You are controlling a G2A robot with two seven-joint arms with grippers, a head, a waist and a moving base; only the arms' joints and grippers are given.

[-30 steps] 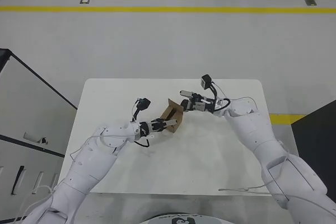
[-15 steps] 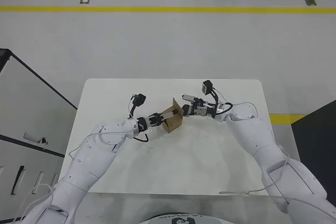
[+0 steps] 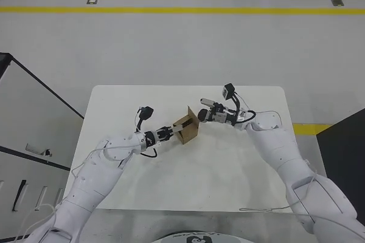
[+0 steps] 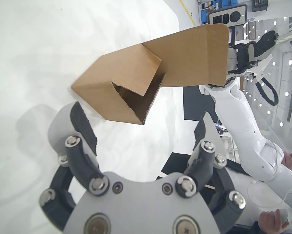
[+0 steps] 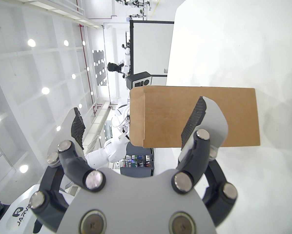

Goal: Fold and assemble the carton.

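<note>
While on table (image 3: 231, 176), carton (image 3: 187, 124) sits just beyond left gripper (image 4: 141, 113), fingers spread. Right gripper (image 5: 139, 103): fingers spread, carton just ahead.

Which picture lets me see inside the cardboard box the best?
The left wrist view. It faces the carton's open end, so you see the folded flaps and the dark inside. The right wrist view shows a flat outer side of the carton. The top view shows the carton small, from above.

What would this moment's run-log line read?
carton: partly folded, on table | left gripper: open, facing its open end | right gripper: open, by its raised flap
</note>
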